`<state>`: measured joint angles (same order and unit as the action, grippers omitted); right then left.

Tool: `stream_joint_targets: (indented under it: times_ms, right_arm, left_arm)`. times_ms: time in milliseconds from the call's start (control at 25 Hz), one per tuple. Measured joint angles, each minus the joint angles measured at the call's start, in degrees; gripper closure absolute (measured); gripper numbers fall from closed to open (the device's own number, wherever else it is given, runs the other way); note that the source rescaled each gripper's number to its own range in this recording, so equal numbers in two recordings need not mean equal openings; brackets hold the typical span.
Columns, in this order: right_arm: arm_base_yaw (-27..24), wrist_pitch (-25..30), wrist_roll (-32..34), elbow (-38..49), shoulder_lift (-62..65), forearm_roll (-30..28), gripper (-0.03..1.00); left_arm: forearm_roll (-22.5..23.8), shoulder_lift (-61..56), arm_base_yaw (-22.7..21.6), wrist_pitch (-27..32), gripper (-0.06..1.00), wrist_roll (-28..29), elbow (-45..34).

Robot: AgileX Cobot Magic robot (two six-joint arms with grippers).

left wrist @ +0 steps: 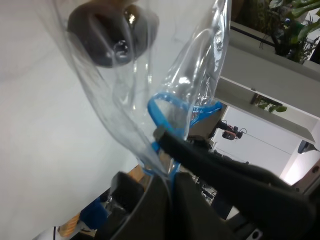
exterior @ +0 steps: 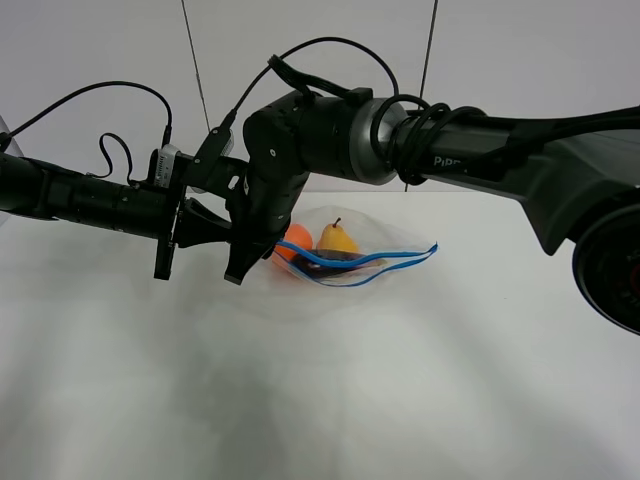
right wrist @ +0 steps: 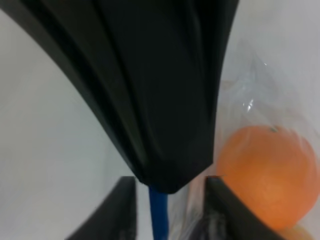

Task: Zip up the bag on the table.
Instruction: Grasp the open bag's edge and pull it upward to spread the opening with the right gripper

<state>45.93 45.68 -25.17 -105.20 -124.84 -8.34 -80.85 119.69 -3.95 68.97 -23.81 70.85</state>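
Note:
The clear bag lies on the white table, with an orange and a pear inside. Its blue zipper strip gapes open in two lines. My left gripper is shut on the bag's left end; in the left wrist view the strip runs between its closed jaws. My right gripper reaches across to the same end. In the right wrist view its jaws stand slightly apart on either side of the strip, beside the orange.
A large black gripper part fills most of the right wrist view. A dark round toy shows through the plastic. Both arms crowd the bag's left end. A white panelled wall stands behind the table.

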Motion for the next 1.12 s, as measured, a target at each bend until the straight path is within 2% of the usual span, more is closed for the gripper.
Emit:
stream_joint_targets:
  times_ms: [120, 240, 880, 1120]
  right_arm:
    - [0.0, 0.0, 0.0, 0.0, 0.0, 0.0, 0.88]
    - [0.0, 0.58, 0.0, 0.0, 0.0, 0.0, 0.95]
    - [0.0, 2.36, 0.0, -0.41, 0.58, -1.28, 0.96]
    - [0.0, 2.73, 0.0, -0.41, 2.37, -2.73, 0.97]
  left_arm:
    - [0.0, 0.0, 0.0, 0.0, 0.94, 0.0, 0.0]
    - [0.0, 0.0, 0.0, -0.05, 0.94, 0.0, 0.0]
    - [-2.04, 0.0, 0.05, 0.32, 0.94, -1.47, 0.0]
    - [-5.08, 0.0, -2.55, 1.81, 0.94, -2.71, 0.0]
